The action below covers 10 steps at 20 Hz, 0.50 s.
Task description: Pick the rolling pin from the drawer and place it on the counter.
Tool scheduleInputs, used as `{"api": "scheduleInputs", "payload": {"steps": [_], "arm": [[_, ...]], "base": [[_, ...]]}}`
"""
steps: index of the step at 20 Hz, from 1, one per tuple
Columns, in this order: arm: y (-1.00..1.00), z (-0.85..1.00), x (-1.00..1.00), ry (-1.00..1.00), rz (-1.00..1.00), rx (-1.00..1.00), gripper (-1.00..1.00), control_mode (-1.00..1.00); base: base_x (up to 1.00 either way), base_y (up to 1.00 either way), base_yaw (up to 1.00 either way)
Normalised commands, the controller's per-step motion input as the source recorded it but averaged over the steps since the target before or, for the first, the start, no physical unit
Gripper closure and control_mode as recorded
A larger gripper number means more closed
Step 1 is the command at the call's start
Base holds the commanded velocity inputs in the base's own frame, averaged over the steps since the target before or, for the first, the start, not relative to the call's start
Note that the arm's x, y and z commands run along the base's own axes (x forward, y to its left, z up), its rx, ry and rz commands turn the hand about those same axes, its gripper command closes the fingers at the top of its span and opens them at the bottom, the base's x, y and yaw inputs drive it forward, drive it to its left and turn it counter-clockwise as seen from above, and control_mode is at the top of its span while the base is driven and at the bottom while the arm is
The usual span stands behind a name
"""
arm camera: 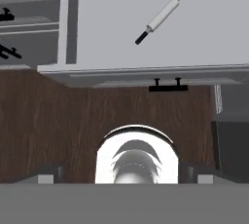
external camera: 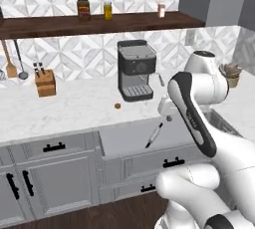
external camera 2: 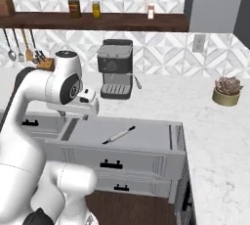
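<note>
Near the middle of the left base view, the rolling pin (external camera: 154,136) lies diagonally inside the open drawer (external camera: 124,138), below the counter (external camera: 74,106); the gripper (arm camera: 124,175) hangs with fingers spread wide, holding nothing.

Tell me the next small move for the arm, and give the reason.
Probably bring the end effector forward and down over the rolling pin. The pin lies loose and slanted on the floor of the open drawer, nothing gripping it, and the hand view looks at the drawer front and wooden floor, short of the pin.
</note>
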Motion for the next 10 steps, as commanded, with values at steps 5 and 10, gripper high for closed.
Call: {"api": "scheduleInputs", "payload": {"steps": [5, 10], "arm": [[0.00, 0.00, 0.00, 0.00, 0.00, 0.00, -1.00, 1.00], [0.00, 0.00, 0.00, 0.00, 0.00, 0.00, -1.00, 1.00]], "base": [[-0.05, 0.72, -0.72], [0.08, 0.82, -0.66]]}}
